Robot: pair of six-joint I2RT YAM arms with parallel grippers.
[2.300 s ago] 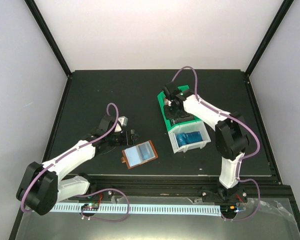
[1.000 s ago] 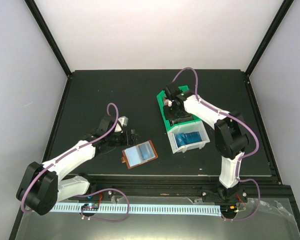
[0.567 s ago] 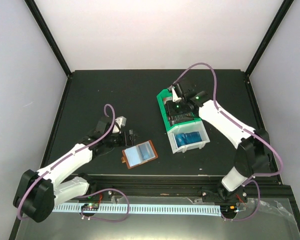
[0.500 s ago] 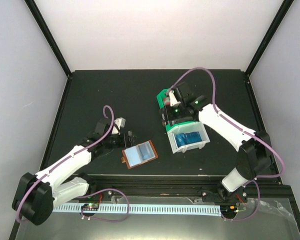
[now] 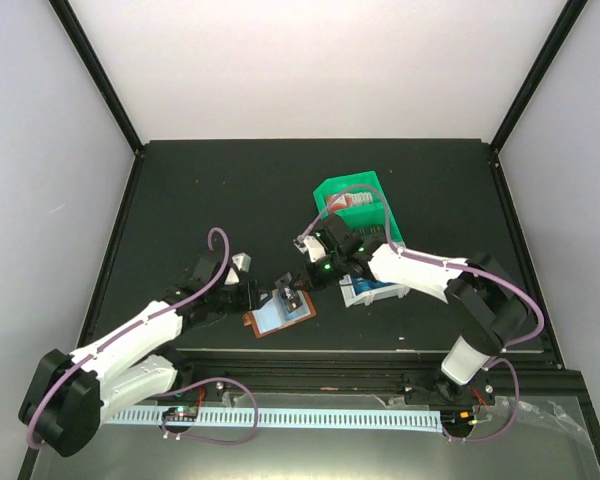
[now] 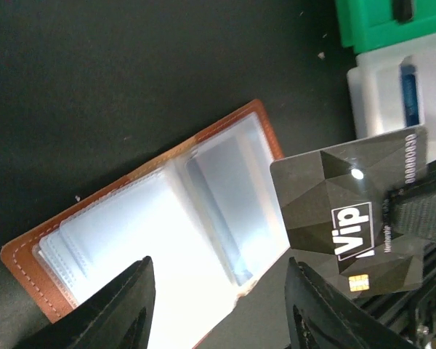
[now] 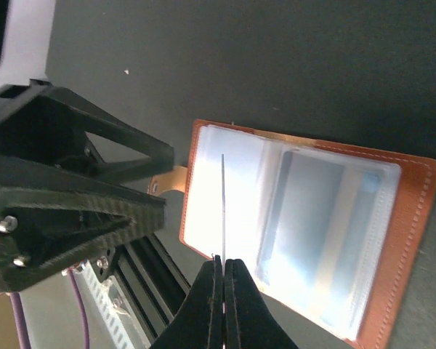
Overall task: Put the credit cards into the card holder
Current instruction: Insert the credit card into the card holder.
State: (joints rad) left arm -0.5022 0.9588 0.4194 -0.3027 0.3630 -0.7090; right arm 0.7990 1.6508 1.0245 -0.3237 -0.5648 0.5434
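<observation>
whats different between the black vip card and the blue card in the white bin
Colour: the black VIP card is dark grey with facets; the blue card is blue. State: the black VIP card is pinched in the right gripper over the open card holder; the blue card stands on edge in the white bin, untouched. Shared: neither is in a sleeve.

High overhead view; both wrists close over card holder [image 6: 152, 240]
</observation>
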